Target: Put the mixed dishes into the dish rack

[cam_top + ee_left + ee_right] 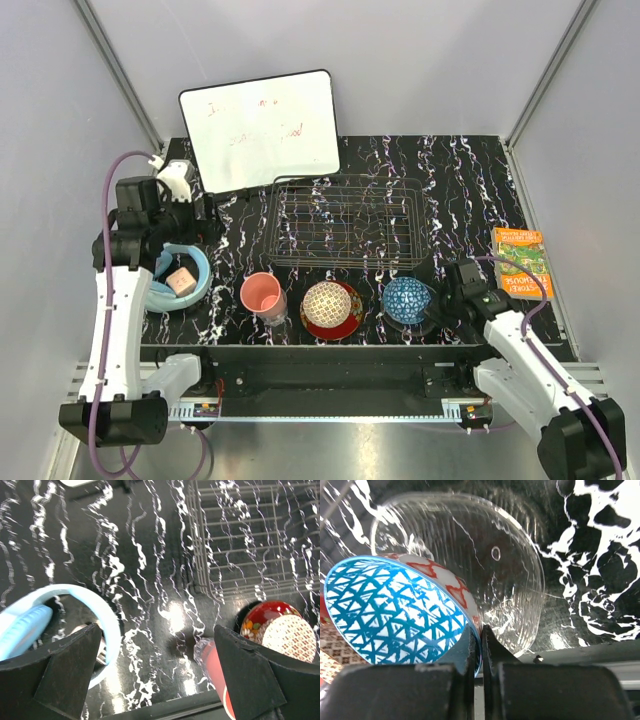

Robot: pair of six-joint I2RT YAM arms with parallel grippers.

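My right gripper (479, 640) is shut on the rim of the blue patterned bowl (395, 610), which is tilted over the clear glass bowl (505, 555). From above, that blue patterned bowl (407, 300) is at the front right, with my right gripper (437, 300) at its right side. The cream-gold bowl (329, 302) sits on the red floral plate (345, 325). The pink cup (263, 297) stands left of them. The empty dish rack (345, 222) is behind. My left gripper (160, 675) is open above the table, between the light-blue bowl and the pink cup (212, 665). The stemmed glass is out of view.
A plain light-blue bowl (190, 285) holding a pink block sits front left. A whiteboard (262, 130) leans at the back. An orange and green book (520, 262) lies at the right edge. Grey walls enclose the black marbled table (470, 190).
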